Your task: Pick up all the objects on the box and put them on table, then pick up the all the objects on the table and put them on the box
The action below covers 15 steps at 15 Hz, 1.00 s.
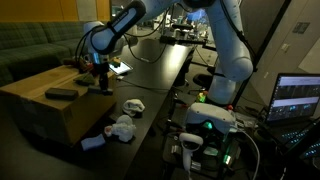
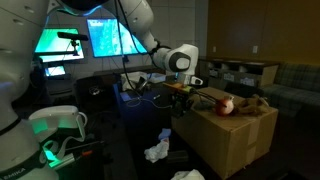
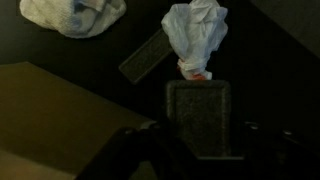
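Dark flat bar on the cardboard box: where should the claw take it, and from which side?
Probably across the narrow width of the dark flat bar, mid-length, from straight above: it lies flat on the cardboard box top, too low for a side approach.

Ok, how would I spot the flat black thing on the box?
Find the big brown cardboard box on the long black table. On its top lies a flat black rectangular bar; unlike the crumpled white cloths lower down, it is dark, thin and straight-edged.
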### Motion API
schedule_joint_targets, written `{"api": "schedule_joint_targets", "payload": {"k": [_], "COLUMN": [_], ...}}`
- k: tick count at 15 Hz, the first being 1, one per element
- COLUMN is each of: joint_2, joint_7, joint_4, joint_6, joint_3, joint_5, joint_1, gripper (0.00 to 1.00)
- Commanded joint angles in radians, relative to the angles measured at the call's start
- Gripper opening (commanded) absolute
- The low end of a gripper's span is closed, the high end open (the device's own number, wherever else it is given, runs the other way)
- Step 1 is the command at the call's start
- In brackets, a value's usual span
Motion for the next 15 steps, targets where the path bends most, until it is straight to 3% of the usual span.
{"api": "schedule_joint_targets", "payload": {"k": [1, 5, 7, 11, 15], "joint_2": [-0.119, -0.213, -0.225, -0.175, -0.079], "joint_7": [-0.067, -0.106, -0.110, -0.073, 0.051], "joint_4": [-0.253, -0.476, -0.530, -0.535, -0.475], "joint_6": [0.171, 0.306, 0.362, 0.433, 0.477], "joint_3": [0.064, 0.167, 0.212, 0.275, 0.235], "joint_5": [0.053, 0.147, 0.191, 0.237, 0.136], "joint_1": [-0.008, -0.013, 0.004, 0.054, 0.182], "gripper": [0.32, 0.32, 0.32, 0.32, 0.32]}}
